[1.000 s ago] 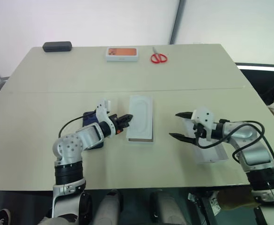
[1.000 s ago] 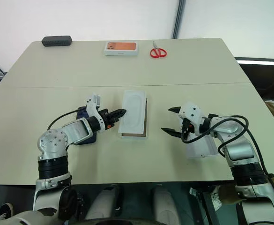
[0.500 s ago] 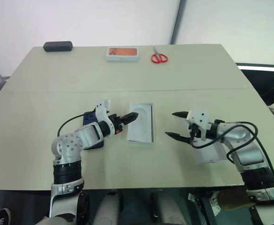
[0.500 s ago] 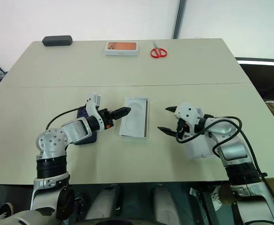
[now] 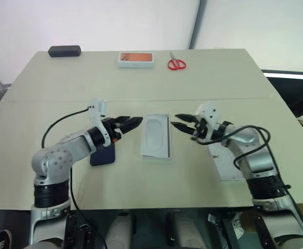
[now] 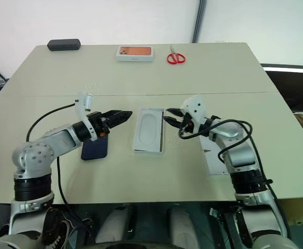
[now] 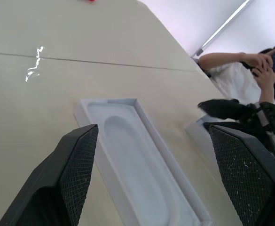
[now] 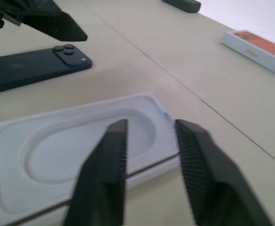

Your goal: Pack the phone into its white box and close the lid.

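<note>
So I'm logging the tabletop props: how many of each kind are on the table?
Phones: 1
White box trays with insert: 1
Lids: 1
Orange-topped boxes: 1
Scissors: 1
Dark cases: 1
Total: 6

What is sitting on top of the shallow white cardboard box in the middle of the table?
A thin white insert with a rounded recess covers the shallow white cardboard box; only the box's edge shows beside it. The recess is empty. Anything beneath the insert is hidden.

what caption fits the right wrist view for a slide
Right hand hovering over the white insert in its box, the navy phone lying face down beyond it.
</note>
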`<state>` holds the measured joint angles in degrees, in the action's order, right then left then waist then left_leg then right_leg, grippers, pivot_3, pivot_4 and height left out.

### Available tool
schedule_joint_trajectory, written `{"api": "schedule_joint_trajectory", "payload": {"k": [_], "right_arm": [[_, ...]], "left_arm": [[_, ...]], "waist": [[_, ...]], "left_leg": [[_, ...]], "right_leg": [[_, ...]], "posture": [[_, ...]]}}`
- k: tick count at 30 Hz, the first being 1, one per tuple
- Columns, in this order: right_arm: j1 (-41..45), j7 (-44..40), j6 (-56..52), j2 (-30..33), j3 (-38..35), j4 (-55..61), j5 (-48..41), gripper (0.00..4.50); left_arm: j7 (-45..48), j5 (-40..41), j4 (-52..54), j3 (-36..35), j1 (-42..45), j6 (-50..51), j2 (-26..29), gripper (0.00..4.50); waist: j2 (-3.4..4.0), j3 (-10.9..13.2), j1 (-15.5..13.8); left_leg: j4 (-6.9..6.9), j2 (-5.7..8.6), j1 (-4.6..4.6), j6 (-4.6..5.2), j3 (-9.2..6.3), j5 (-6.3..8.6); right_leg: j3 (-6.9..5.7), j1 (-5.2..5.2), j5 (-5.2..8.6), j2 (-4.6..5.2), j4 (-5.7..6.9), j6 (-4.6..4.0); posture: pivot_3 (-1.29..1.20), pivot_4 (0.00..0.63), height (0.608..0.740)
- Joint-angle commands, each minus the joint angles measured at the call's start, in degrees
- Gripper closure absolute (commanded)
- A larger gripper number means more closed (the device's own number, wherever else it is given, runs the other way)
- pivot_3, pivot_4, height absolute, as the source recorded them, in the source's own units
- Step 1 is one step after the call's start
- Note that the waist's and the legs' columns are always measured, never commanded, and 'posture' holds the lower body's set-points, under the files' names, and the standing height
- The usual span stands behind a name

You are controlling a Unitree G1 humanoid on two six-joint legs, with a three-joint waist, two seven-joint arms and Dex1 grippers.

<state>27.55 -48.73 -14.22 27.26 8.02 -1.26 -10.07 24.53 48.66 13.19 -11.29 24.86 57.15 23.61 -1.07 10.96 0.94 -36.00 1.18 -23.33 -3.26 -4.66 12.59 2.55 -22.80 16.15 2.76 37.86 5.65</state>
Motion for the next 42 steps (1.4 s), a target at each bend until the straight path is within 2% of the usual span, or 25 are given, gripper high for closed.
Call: {"api": "schedule_joint_trajectory", "payload": {"k": [1, 5, 10, 20, 27, 34, 38, 42], "right_arm": [[1.60, 0.52, 0.35, -0.29, 4.53, 0.50, 4.57, 4.44], [3.69, 0.22, 0.29, -1.16, 8.55, -0.70, 7.72, 4.44], [6.76, 1.04, 0.04, -3.42, 11.88, -3.08, 11.80, 4.44], [8.26, -2.37, -4.76, 0.09, 17.07, -3.55, 18.95, 4.44], [7.90, -4.38, -6.99, 0.86, 16.23, -0.22, 18.56, 4.44], [8.51, -1.85, -8.48, -3.07, 13.31, 0.54, 15.77, 4.44], [10.08, 1.16, -6.81, -5.26, 9.71, -0.70, 13.80, 4.44], [11.08, 1.26, -6.64, -7.60, 6.98, -0.81, 9.93, 4.44]], "left_arm": [[8.60, -5.13, 2.54, 2.85, -2.78, -9.11, 3.99, 0.49], [14.86, -6.09, 1.05, 2.73, -6.37, -14.37, 5.84, 0.49], [15.01, -6.12, -0.32, 2.78, -6.67, -15.53, 4.70, 0.49], [14.02, -6.41, 1.76, 3.80, -8.59, -16.29, 2.28, 0.49], [14.09, -6.87, 1.02, 4.17, -7.69, -16.47, 2.29, 0.49], [13.04, -8.27, 0.12, 4.25, -7.72, -16.40, 2.35, 0.49], [10.43, -4.01, -1.85, -0.52, -6.58, -11.75, 3.00, 0.49], [6.63, 0.12, -8.54, -8.75, -5.26, -4.15, 7.13, 0.49]], "waist": [[0.01, 0.00, 0.00], [0.02, 0.01, 0.02], [0.02, 0.01, 0.05], [0.02, 0.00, 0.07], [0.02, 0.00, -0.04], [0.02, 0.00, 0.25], [0.02, 0.01, 0.20], [0.02, 0.01, 0.33]], "left_leg": [[0.02, 0.00, 0.00, 0.00, 0.00, 0.00], [0.05, -0.04, -0.03, 0.00, 0.01, 0.00], [0.06, -0.07, -0.03, 0.01, -0.07, 0.00], [0.05, -0.04, -0.02, 0.02, -0.13, 0.01], [0.04, -0.03, -0.03, 0.02, -0.14, 0.01], [0.06, -0.04, -0.03, 0.02, -0.14, 0.01], [0.07, -0.06, -0.04, 0.02, -0.18, 0.01], [0.08, -0.07, -0.04, 0.02, -0.20, 0.01]], "right_leg": [[0.00, -0.02, 0.00, 0.00, 0.00, 0.00], [0.01, -0.06, 0.00, 0.04, -0.05, -0.02], [0.00, -0.07, 0.00, 0.02, -0.05, -0.02], [-0.03, -0.03, -0.01, 0.07, -0.07, -0.01], [-0.03, -0.03, -0.01, 0.08, -0.08, -0.01], [-0.02, -0.06, -0.01, 0.05, -0.07, 0.00], [-0.02, -0.08, -0.01, 0.04, -0.06, 0.00], [-0.02, -0.11, -0.01, 0.02, -0.05, 0.00]], "posture": [[0.00, 0.150, 0.740], [0.00, 0.150, 0.740], [0.00, 0.150, 0.740], [0.00, 0.150, 0.740], [0.00, 0.150, 0.740], [0.00, 0.150, 0.740], [0.00, 0.150, 0.740], [0.00, 0.150, 0.740]]}}
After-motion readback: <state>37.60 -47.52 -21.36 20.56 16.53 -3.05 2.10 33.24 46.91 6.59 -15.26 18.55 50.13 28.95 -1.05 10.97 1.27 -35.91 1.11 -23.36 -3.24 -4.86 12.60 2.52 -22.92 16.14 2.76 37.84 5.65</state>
